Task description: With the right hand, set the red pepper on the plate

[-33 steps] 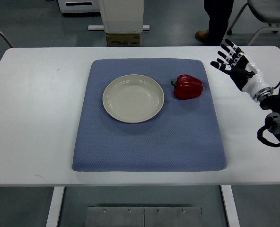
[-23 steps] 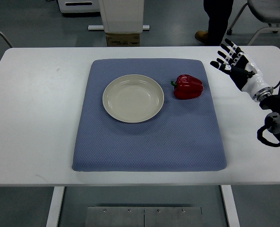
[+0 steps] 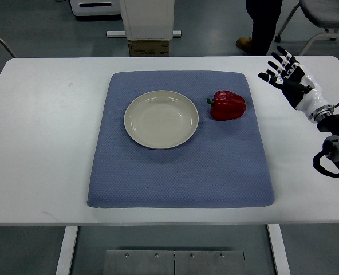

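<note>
The white desk (image 3: 38,143) has a blue mat (image 3: 181,166) lying on it. On the mat sits a round cream plate (image 3: 161,119), and it has nothing in it. The red pepper (image 3: 228,105) lies on the mat just beside the plate, at the plate's 3 o'clock, with its green stem pointing at the plate. From the pepper, the right robot hand (image 3: 285,71) is at 2 o'clock, well apart, above the bare desk. Its fingers are spread wide and it holds nothing. I think it should come down over the pepper, close gently around its fat middle, lift it, and set it in the plate's middle. A person's legs (image 3: 265,23) stand beyond the desk.
</note>
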`<state>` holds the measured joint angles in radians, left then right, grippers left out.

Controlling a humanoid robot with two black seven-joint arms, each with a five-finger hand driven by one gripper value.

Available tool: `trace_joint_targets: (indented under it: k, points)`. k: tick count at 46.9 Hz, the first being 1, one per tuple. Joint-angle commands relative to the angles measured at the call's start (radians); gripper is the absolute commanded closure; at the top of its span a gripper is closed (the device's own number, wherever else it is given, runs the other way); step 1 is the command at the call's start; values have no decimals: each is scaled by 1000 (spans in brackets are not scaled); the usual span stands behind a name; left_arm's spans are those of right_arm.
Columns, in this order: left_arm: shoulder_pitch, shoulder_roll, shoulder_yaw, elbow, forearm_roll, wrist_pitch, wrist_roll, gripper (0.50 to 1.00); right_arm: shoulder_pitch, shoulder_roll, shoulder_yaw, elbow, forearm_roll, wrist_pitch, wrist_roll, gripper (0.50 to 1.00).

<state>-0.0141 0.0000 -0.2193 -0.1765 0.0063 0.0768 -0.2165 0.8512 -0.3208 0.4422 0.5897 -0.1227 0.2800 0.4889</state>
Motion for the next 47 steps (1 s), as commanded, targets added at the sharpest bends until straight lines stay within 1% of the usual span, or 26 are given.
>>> trace_joint_targets:
  k: [1,7,18,29,32,38,42,47]
  points:
    - [-1,0,0,0,0,0,0,500,19,0,-2,4,-1,2,-1,500]
    - [0,0,0,0,0,0,0,500,46,5,-34,5,-20,-5,-7,500]
    - [0,0,0,0,0,0,0,500,144,-1,-272,9,-115,-12,5,500]
    - [0,0,0,0,0,0,0,500,265,-21,-514,7,-198,-27,68,500]
    - [-1,0,0,0,0,0,0,500,304,-26,-578,7,-233,-53,80,500]
    - [0,0,0,0,0,0,0,500,368,-20,-715,7,-264,-123,82,500]
    - [0,0,0,0,0,0,0,500,397,-9,-815,9,-267,-145,82,500]
    - [0,0,0,0,0,0,0,500,408,32,-902,9,-268,-171,82,500]
